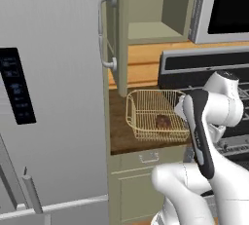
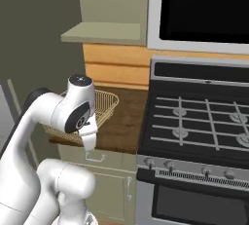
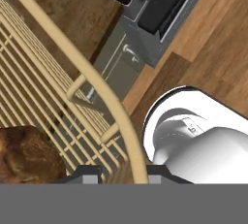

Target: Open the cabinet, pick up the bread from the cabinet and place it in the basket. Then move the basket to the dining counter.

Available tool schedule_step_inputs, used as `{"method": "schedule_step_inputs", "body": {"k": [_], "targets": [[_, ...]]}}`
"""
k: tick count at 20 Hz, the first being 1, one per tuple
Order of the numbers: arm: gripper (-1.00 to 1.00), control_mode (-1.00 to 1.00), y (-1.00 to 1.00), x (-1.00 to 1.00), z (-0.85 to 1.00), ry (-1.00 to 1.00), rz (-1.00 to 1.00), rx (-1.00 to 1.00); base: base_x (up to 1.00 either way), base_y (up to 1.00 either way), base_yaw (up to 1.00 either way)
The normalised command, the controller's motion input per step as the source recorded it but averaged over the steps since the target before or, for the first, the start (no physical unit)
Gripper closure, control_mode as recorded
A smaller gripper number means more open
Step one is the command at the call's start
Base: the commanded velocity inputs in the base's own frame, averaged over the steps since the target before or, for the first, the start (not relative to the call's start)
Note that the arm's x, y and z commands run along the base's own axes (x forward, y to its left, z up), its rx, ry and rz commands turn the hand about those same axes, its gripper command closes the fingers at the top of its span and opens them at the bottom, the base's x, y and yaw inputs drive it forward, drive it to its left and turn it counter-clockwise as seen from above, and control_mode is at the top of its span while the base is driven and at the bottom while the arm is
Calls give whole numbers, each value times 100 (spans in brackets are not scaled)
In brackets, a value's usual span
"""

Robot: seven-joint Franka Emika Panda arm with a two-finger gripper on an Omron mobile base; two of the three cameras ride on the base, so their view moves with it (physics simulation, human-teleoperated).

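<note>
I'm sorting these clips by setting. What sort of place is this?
A rendered home kitchen: a gas stove beside a wooden countertop, a grey fridge, and an open wall cabinet.

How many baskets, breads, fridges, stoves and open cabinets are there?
Basket: 1
Bread: 1
Fridge: 1
Stove: 1
Open cabinet: 1
Total: 5

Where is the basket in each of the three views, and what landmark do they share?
Left base view: basket centre-right, on the counter, bread inside.
Right base view: left of centre, partly behind the arm.
Hand view: its rim runs diagonally across the left half.
Shared landmark: the stove.
</note>
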Motion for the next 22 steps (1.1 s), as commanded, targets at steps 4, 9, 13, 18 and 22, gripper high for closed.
{"method": "schedule_step_inputs", "body": {"k": [4,9,13,18,22], "targets": [[100,100,0,0,0,0,0,0,-71,-9,-2],[100,100,0,0,0,0,0,0,-49,-8,-3],[100,100,0,0,0,0,0,0,-33,-23,-7],[100,100,0,0,0,0,0,0,-2,-35,-46],[100,100,0,0,0,0,0,0,0,-30,-86]]}}
